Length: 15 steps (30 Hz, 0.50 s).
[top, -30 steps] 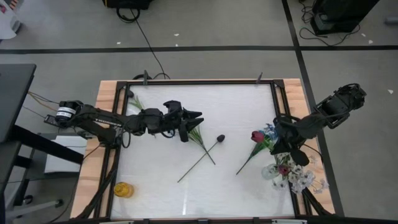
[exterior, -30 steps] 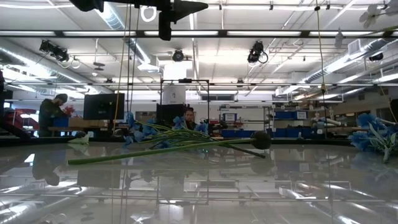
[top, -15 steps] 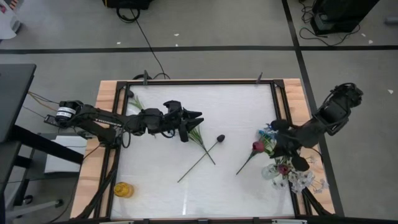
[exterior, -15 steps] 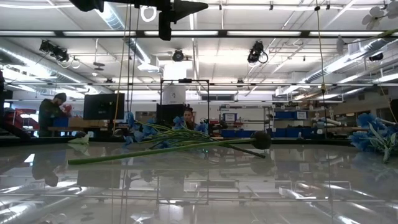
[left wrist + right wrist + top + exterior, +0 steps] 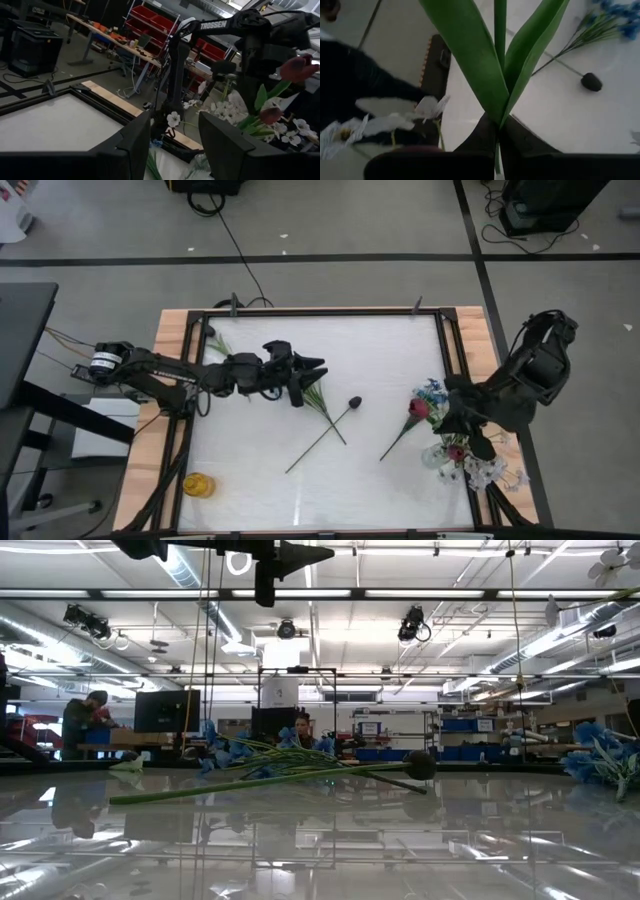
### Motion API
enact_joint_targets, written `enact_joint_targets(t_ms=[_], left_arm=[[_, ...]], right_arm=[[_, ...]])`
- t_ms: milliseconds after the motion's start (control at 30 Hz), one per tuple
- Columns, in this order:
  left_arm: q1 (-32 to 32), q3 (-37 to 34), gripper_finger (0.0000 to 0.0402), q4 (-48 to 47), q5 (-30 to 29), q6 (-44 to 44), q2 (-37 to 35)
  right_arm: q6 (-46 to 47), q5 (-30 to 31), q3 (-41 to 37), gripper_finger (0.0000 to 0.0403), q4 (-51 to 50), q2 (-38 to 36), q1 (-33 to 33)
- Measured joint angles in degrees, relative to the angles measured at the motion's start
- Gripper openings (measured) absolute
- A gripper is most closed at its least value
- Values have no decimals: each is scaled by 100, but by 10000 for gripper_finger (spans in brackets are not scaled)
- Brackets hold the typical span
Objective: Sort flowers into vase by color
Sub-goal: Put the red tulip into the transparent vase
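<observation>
My right gripper [image 5: 452,418] is at the table's right side, just on the far side of the clear vase [image 5: 440,457], and is shut on a dark red tulip [image 5: 418,408]. The vase holds white sprays [image 5: 485,472] and a red bud [image 5: 456,452]. A blue bunch [image 5: 432,391] lies beside the tulip. A blackish-bud flower [image 5: 354,402] and another blue bunch's stem [image 5: 325,412] lie crossed mid-table. My left gripper [image 5: 316,367] hovers open above them, holding nothing. My right gripper pinches the tulip's green stem where its two long leaves meet [image 5: 498,122], with the leaves fanning out beyond the fingers [image 5: 480,137]. The bud sits left of the gripper. The long stem [image 5: 395,440] slanting toward mid-table is that of the blue bunch beside the tulip.
A yellow object [image 5: 198,485] stands near the table's near-left corner, and a pale sprig [image 5: 217,345] lies at the far-left corner. A black frame [image 5: 320,312] runs round the white tabletop. People show in the room behind [image 5: 85,720].
My right arm has swung its wrist a little toward the table's near edge, carrying the tulip bud with it, while the far end of the blue bunch's stem has stayed about where it was. My left arm has kept still.
</observation>
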Motion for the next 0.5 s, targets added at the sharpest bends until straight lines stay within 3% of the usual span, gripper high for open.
enact_joint_targets(t_ms=[167,500], left_arm=[[86,0,173,-1,0,38,0],[186,0,173,-3,252,111,0]], right_arm=[[193,417,0,14,-44,57,384],[944,527,0,12,-291,402,951]])
